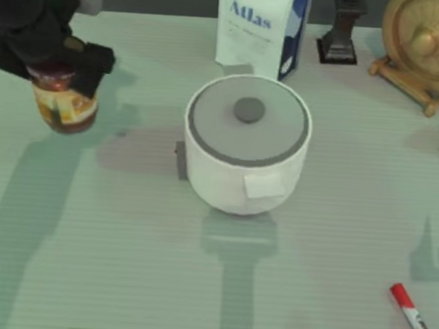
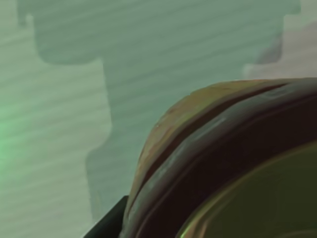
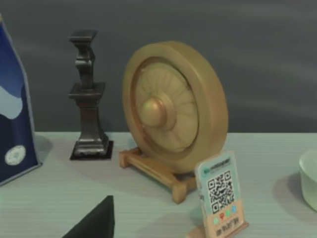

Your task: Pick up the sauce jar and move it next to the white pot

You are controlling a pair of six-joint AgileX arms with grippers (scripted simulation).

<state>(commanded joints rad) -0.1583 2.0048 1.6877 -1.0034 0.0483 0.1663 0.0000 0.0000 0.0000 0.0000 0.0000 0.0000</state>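
My left claw (image 1: 62, 58) is squeezed tight around the top of the sauce jar (image 1: 65, 103), near the far left corner of the tabletop (image 1: 124, 263). The jar leans a little, and I cannot tell if it touches the tabletop. The white pot (image 1: 244, 147) sits in the middle, well apart from the jar. Behind the pot, at the far edge, stands an Atlas carton (image 1: 258, 25). A red marker (image 1: 415, 318) lies near the right front corner. My right arm's claw does not show, so I cannot tell its state.
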